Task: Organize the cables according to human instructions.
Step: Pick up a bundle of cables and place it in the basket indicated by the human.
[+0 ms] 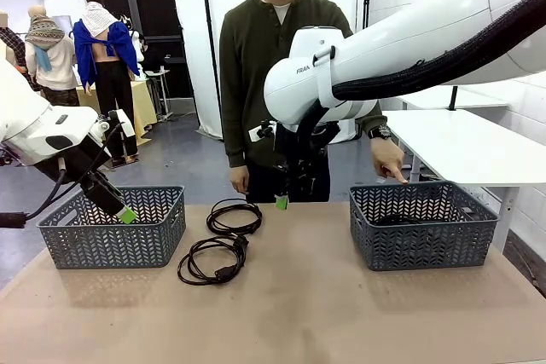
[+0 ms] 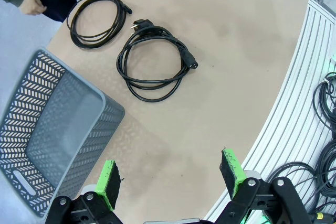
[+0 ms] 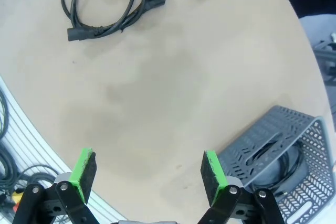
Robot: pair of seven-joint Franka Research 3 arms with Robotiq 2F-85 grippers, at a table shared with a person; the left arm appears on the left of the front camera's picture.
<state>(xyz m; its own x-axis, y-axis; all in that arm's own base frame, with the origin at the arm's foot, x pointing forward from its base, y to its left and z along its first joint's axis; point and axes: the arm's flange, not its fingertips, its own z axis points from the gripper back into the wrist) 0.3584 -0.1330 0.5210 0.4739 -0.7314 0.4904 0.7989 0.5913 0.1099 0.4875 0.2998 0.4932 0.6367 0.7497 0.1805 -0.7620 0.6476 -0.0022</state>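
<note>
Two black coiled cables lie on the brown table between the baskets: the far one (image 1: 235, 216) (image 2: 98, 19) and the near one with a wall plug (image 1: 213, 260) (image 2: 155, 61) (image 3: 107, 3). Another cable (image 3: 287, 162) lies inside the right grey basket (image 1: 422, 246) (image 3: 252, 150). The person's hand (image 1: 389, 161) points down at that basket. My left gripper (image 1: 126, 215) (image 2: 170, 174) hangs open over the table beside the left grey basket (image 1: 111, 243) (image 2: 100, 145). My right gripper (image 1: 281, 202) (image 3: 148, 166) is open above the table's middle, holding nothing.
The person stands at the far side, the other hand (image 1: 239, 179) (image 2: 31, 6) hanging by the table edge. A white table (image 1: 469, 147) stands behind at the right. More cables (image 2: 328, 129) lie on a white ribbed surface beyond the table's near edge.
</note>
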